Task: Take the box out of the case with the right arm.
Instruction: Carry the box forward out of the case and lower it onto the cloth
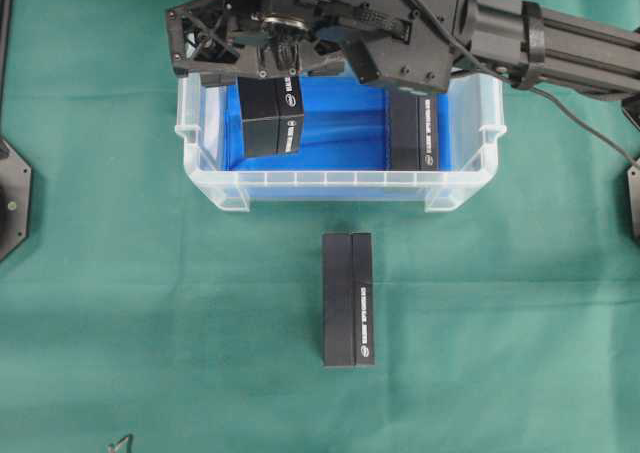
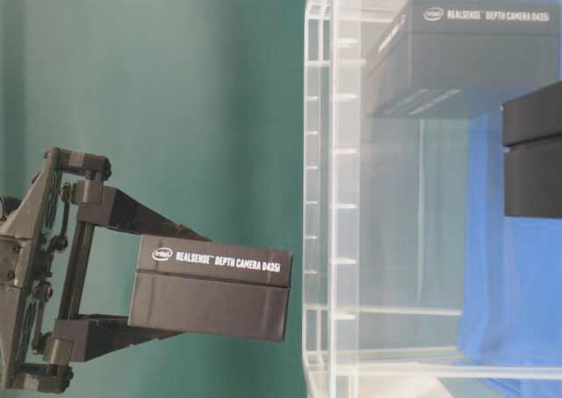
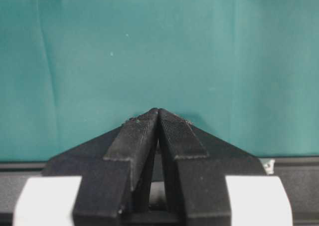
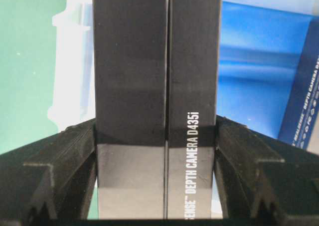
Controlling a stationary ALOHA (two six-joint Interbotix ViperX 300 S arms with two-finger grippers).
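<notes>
The all-black lattice-framed right gripper (image 1: 262, 58) clamps 1 black rectangular cardboard box (image 1: 272, 115) above the clear plastic blue-lined case (image 1: 340, 188), mid-extraction; next it likely must clear the rim before releasing outside.

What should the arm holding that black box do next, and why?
Probably carry it sideways, past the case's rim, then lower it onto the green cloth. The right pincer is clamped on a black box lifted above the case, so it is up but not yet set down. A second box remains inside, and another already lies outside.
</notes>
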